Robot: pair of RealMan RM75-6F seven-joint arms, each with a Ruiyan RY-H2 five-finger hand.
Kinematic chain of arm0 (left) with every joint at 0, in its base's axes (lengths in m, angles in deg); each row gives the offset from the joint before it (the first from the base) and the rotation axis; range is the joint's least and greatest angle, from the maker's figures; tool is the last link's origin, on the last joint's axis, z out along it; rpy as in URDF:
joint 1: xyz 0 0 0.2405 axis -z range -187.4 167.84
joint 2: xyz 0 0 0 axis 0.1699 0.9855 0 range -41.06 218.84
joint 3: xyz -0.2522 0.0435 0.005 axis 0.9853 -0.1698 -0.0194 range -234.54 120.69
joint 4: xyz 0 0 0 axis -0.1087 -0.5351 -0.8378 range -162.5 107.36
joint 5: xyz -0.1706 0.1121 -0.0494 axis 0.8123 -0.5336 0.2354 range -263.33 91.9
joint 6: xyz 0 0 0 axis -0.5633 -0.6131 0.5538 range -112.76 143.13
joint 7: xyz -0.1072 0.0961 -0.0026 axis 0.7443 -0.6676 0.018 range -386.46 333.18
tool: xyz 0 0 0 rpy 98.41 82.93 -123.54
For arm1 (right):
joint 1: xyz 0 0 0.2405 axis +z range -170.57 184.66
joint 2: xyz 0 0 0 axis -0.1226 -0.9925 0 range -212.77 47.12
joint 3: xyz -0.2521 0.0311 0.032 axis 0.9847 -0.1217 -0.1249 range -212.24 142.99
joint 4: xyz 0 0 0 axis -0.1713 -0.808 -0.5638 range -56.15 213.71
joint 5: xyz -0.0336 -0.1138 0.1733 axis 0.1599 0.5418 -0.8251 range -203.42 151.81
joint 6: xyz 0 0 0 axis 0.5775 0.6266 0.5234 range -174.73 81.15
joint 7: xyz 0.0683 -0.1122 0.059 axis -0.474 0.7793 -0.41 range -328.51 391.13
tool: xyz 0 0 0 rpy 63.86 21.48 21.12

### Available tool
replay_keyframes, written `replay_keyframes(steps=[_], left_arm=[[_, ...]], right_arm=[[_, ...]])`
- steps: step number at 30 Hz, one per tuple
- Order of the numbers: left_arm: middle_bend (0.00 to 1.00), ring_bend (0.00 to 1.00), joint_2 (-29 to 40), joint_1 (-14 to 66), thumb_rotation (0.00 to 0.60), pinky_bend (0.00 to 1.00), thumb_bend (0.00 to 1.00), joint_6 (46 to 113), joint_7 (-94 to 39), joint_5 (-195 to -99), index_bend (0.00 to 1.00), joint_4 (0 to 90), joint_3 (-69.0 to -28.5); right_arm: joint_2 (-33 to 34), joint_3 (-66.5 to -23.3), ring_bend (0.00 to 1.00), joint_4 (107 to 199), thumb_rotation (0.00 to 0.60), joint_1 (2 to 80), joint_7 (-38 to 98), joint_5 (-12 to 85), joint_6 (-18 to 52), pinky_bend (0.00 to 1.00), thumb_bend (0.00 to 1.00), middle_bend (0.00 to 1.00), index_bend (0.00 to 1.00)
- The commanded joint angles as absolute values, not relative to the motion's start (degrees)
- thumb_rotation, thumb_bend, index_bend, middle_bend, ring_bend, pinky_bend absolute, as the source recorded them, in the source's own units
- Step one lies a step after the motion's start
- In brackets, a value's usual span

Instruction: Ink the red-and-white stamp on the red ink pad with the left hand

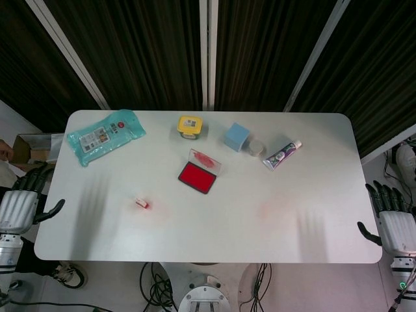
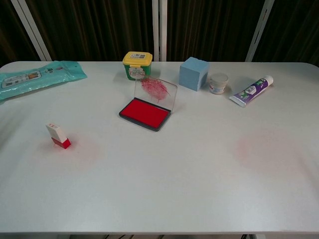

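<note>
The red-and-white stamp (image 1: 142,203) (image 2: 58,136) stands alone on the white table, left of centre, tilted with its red base down. The red ink pad (image 1: 197,177) (image 2: 145,113) lies open mid-table, its clear lid (image 2: 156,92) upright and smeared red. My left hand (image 1: 19,207) hangs beyond the table's left edge, fingers apart, holding nothing, far from the stamp. My right hand (image 1: 394,227) sits past the right edge, fingers spread and empty. Neither hand shows in the chest view.
Along the back stand a teal wipes pack (image 1: 104,135), a yellow-lidded tub (image 1: 189,127), a blue cube (image 1: 236,136), a small white jar (image 1: 256,149) and a toothpaste tube (image 1: 282,155). Faint pink smudges mark the table (image 1: 273,208).
</note>
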State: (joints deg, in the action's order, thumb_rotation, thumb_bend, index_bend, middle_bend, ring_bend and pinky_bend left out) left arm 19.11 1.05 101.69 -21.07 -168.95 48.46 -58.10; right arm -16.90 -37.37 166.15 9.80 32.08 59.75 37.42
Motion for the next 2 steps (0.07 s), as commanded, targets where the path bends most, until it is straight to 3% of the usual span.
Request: replay_keyframes(steps=[1, 2], left_arm=[[0.07, 0.1, 21.26, -0.47, 0.0, 0.21, 0.17, 102.56, -22.47, -168.95, 0.11, 50.69, -58.04], [0.07, 0.1, 21.38, -0.79, 0.0, 0.21, 0.17, 102.93, -22.55, -169.01, 0.11, 50.96, -57.98]], right_arm=[[-16.75, -37.41, 0.0, 166.13, 0.6, 9.94, 32.23, 59.59, 37.16, 0.0, 0.18, 0.0, 0.0], [-16.69, -37.4, 0.0, 166.07, 0.6, 10.02, 32.3, 59.53, 36.98, 0.0, 0.18, 0.0, 0.0]])
